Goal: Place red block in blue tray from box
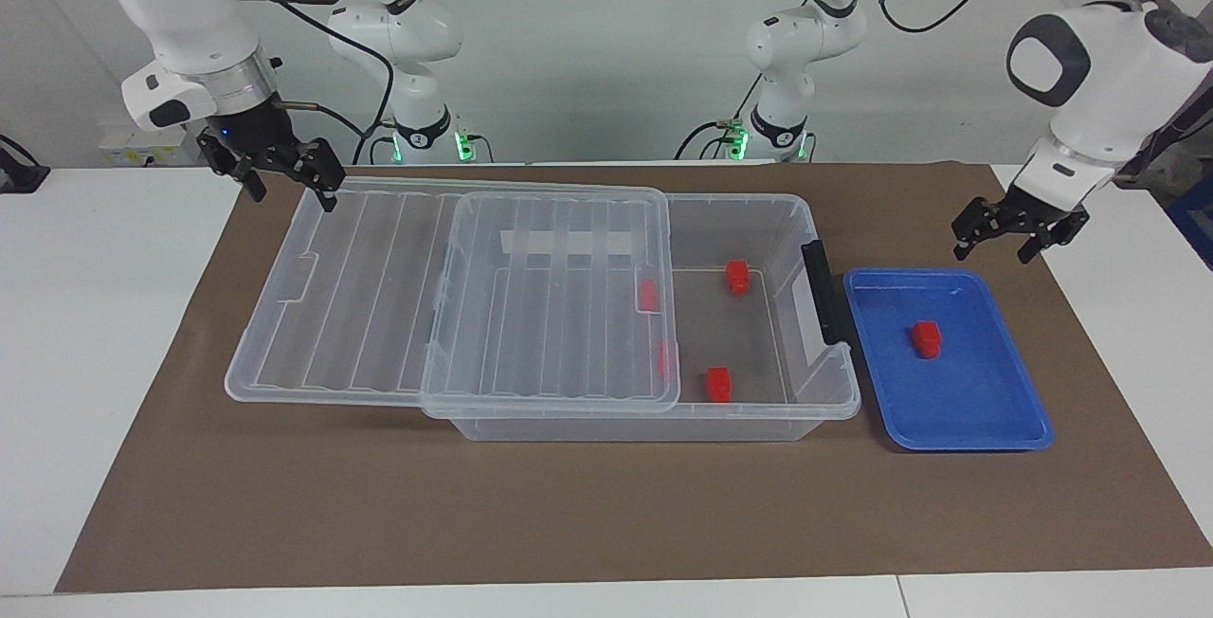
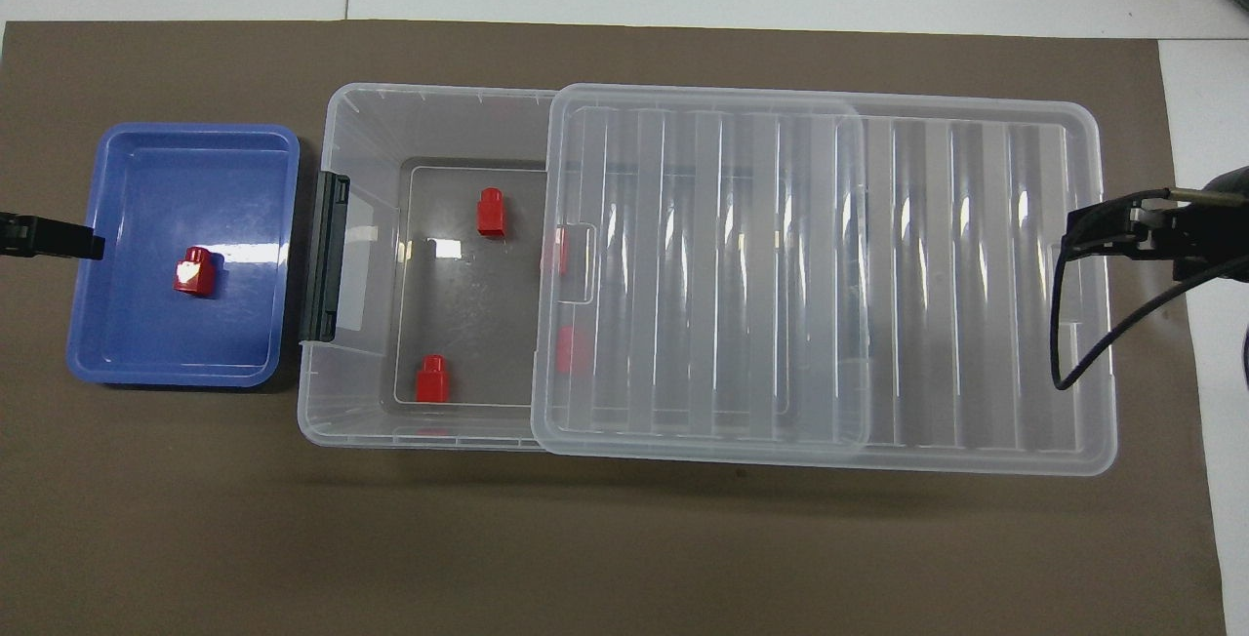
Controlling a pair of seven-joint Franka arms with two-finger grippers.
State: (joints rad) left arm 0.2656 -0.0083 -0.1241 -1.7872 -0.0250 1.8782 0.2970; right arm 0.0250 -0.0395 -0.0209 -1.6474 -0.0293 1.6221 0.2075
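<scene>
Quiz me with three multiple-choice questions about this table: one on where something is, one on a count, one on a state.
1. Where does the lone small red plastic block lie?
A. in the shallow blue plastic tray
B. on the brown mat
C. on the ribbed lid

2. How many red blocks show inside the large clear plastic box?
A. one
B. four
C. seven

3. What is the left gripper doing?
A. gripping a block
B. hanging open and empty, up in the air
C. pressing on the lid

Answers: 1 A, the block rests on the tray's floor. 2 B, two lie uncovered and two show through the lid. 3 B, its fingers are spread with nothing between them.
</scene>
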